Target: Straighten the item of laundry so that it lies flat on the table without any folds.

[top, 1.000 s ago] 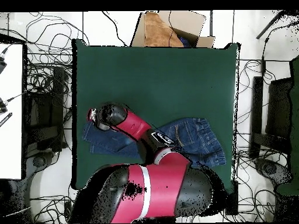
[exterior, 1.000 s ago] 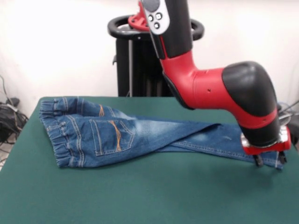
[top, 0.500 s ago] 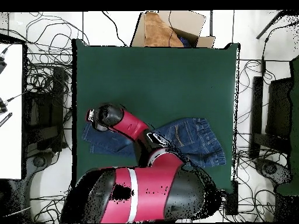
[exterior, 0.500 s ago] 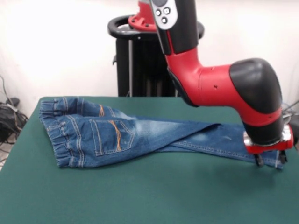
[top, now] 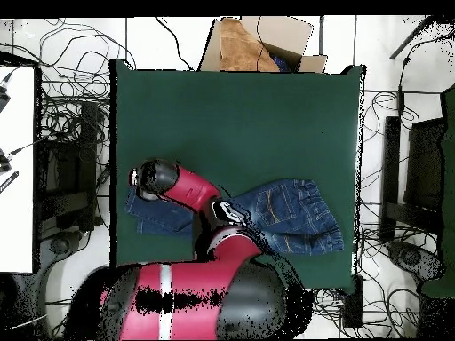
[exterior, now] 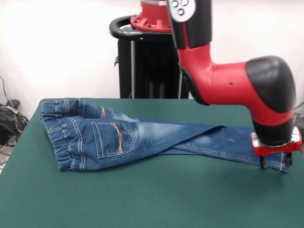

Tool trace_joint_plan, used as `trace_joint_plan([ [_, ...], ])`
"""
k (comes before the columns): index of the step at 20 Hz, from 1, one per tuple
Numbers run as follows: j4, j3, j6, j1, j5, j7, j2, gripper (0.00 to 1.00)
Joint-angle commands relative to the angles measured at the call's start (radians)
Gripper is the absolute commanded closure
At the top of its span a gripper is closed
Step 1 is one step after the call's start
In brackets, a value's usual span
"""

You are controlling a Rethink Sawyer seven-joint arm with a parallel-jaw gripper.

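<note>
From my remote station I see the small pair of blue jeans (exterior: 142,140) lying across the far half of the green table (exterior: 142,199), waistband at the left of the front view, legs running right toward the table's edge. The upper leg is folded over the lower one, so the denim does not lie flat; the back pockets with orange stitching face up.

The red and black arm (exterior: 228,85) bends down from the pedestal to the leg ends at the far right, where the gripper (exterior: 274,164) sits with its two dark fingertips (exterior: 262,164) standing apart, one on each side of the hem and touching or almost touching the cloth. I cannot tell whether they have any hold on it.

In the overhead view the jeans (top: 293,213) lie near the table's (top: 231,115) lower edge, partly hidden by the arm. A brown cardboard box (top: 258,43) stands open just beyond the table's far edge; I see something blue at its inner right corner, too small to identify.
</note>
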Motion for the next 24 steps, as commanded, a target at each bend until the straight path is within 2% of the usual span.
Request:
trace_joint_plan([
  [1,-0.106,-0.191,0.094,0.228,0.028,0.373,0.168,0.00],
  [2,-0.119,-0.221,0.108,0.253,0.036,0.388,0.171,1.00],
  [7,-0.190,-0.331,0.218,0.337,0.037,0.473,0.197,1.00],
  [12,-0.191,-0.342,0.217,0.344,0.034,0.480,0.201,1.00],
  [19,-0.151,-0.293,0.136,0.291,0.012,0.440,0.173,1.00],
  [24,-0.083,-0.227,0.093,0.219,0.004,0.375,0.101,1.00],
])
